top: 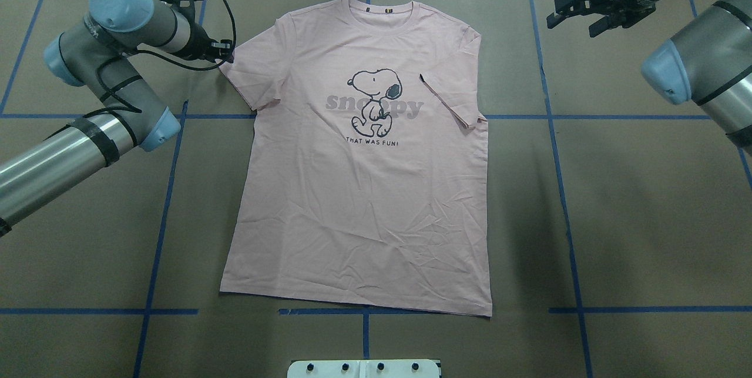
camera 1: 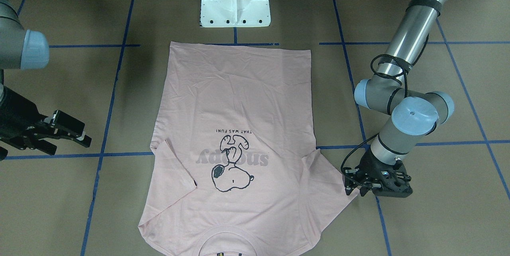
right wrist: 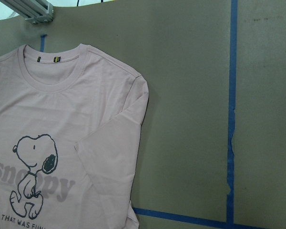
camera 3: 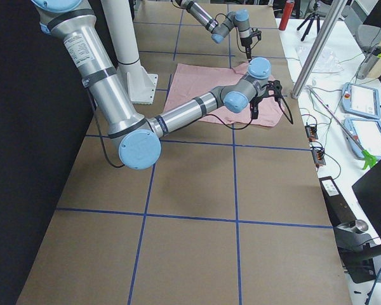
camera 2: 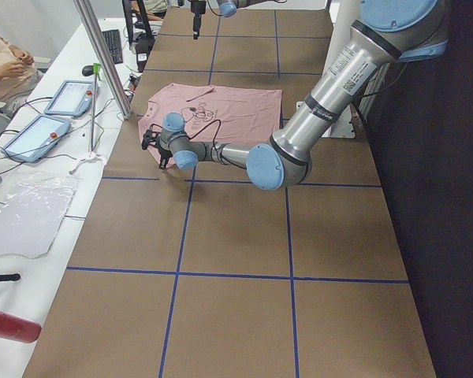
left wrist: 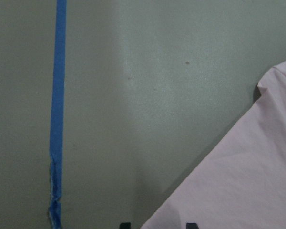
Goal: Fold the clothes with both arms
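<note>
The pale pink T-shirt lies flat, print up, collar away from the robot; it also shows in the front view. Its sleeve on my right side is folded in over the chest, and this shows in the right wrist view. My left gripper is low at the tip of the other sleeve. The left wrist view shows its fingertips apart with the sleeve cloth between them. My right gripper is open and empty, raised off the shirt's far right side.
The white pedestal base stands at the shirt's hem end. Blue tape lines grid the brown table. A metal post, tablets and a seated person are on the operators' side.
</note>
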### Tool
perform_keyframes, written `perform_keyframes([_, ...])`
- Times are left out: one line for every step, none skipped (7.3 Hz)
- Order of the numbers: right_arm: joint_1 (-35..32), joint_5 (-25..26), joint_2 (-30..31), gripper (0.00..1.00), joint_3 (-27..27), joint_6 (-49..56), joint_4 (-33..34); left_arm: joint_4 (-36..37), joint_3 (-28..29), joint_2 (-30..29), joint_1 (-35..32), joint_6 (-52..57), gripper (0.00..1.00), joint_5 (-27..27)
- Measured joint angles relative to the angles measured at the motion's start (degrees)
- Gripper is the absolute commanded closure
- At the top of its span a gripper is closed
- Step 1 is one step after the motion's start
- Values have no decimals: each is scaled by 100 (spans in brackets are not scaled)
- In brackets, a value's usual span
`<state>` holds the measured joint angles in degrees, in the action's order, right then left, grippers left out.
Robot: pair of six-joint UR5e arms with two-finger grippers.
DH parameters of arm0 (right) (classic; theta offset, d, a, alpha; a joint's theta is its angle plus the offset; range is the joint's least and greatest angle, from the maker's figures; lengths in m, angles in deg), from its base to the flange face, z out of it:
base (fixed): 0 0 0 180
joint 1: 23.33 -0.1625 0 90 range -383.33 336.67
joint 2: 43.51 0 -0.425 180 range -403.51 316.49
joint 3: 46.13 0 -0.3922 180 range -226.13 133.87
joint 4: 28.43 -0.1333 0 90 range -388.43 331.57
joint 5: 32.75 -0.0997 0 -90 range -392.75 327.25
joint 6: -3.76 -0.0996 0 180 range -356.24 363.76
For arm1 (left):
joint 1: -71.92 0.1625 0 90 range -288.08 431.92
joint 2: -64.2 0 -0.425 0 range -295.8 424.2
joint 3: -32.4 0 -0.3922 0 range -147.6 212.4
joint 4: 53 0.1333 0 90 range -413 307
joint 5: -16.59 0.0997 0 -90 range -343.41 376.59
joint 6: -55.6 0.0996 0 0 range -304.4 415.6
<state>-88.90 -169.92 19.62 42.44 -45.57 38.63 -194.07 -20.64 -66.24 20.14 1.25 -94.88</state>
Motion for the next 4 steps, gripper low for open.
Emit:
perform_keyframes([0, -1, 3, 0, 0, -6, 0, 0, 1, -1, 5, -1, 100, 0])
perform_keyframes([0, -2, 5, 0, 1, -14, -2, 0, -4, -5, 8, 1, 100, -5])
perform_keyframes([0, -2, 9, 0, 2, -22, -6, 0, -17, -15, 8, -7, 100, -13])
perform_keyframes([3, 1, 12, 0, 2, -27, -6, 12, -69, -28, 2, -35, 100, -21])
